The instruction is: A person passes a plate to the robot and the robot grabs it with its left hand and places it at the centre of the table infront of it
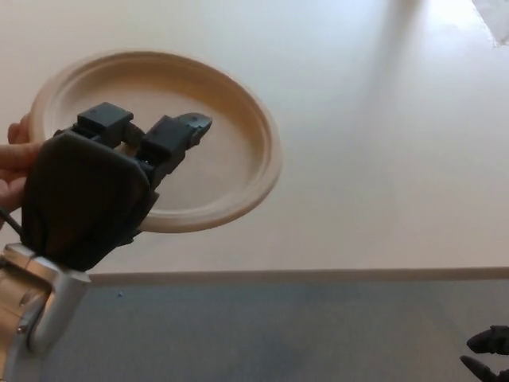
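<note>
A round beige paper plate [227, 119] is held above the left part of the pale table [382, 159], tilted a little toward me. My left hand [95, 187] covers its near-left rim, two fingers [179, 139] bent down onto the plate's inner face, thumb hidden underneath. A person's hand [11, 163] still touches the plate's left rim at the picture's edge. Only a small black bit of my right hand [487, 354] shows in the bottom right corner, low and away from the plate.
The table's front edge [318, 274] runs across the lower picture, with grey floor [278, 334] below it. A bright patch of light lies on the table at the far right.
</note>
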